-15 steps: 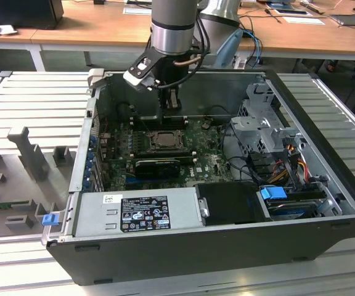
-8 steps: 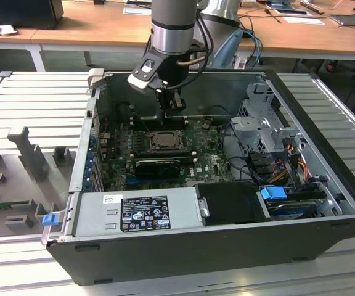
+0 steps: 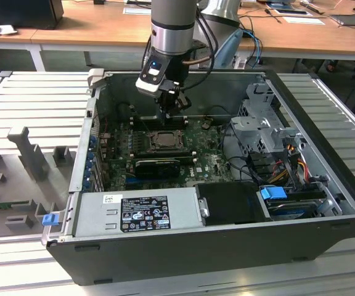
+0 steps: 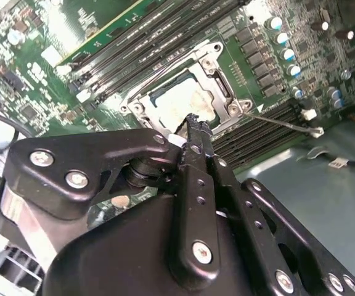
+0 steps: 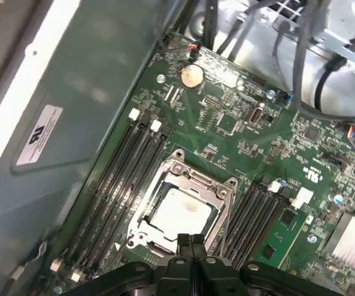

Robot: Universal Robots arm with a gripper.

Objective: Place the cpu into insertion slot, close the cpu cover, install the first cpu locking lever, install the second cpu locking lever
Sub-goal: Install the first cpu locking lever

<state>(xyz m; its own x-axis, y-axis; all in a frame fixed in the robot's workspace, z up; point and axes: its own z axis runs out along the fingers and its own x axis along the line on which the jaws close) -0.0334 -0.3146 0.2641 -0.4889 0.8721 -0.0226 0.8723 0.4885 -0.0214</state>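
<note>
I'm seeing the gripper (image 5: 191,237) with its fingers pressed together and nothing between them, hanging just over the edge of the insertion slot (image 5: 227,196). I cannot tell whether the tips are touching it. One cpu (image 5: 180,209) is sitting in that slot, and one cpu cover (image 5: 202,177) is lying flat over it, the silver top showing through the cut-out. One thin lever (image 4: 282,123) is angling out from the socket. Two memory slot banks (image 5: 110,197) are flanking it, one on each side.
</note>
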